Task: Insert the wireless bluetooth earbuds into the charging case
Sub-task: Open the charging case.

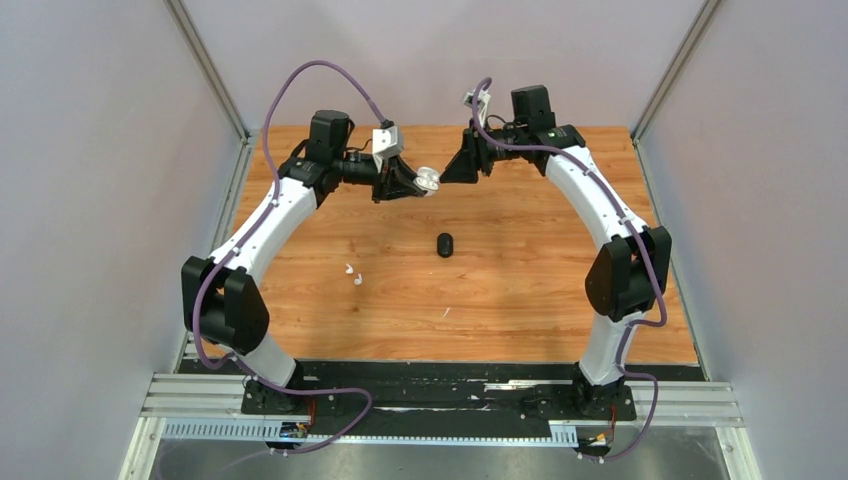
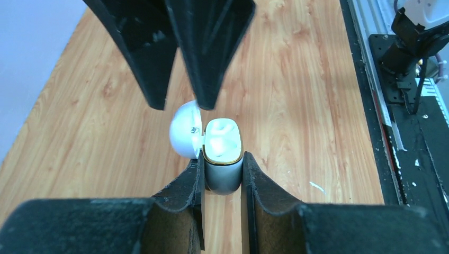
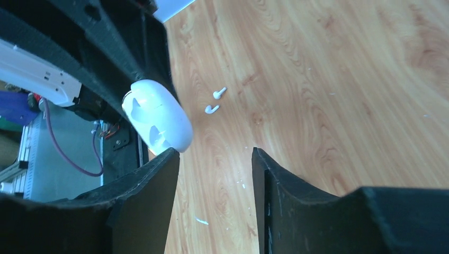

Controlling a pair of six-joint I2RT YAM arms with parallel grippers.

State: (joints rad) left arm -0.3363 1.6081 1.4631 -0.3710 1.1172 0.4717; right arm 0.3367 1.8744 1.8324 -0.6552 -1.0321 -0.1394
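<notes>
**Left jaws** clamped on the glossy white charging case, its lid hinged open, held aloft at far centre. **Right jaws** parted and empty, just right of the case. Two white short-stemmed earbuds lie on the wooden worktop, nearer and to the left, on the side of the occupied left arm.

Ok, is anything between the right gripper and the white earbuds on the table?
Nothing visible: only bare tabletop lies between the open right gripper and the white earbuds; the black object sits off to the side.
</notes>
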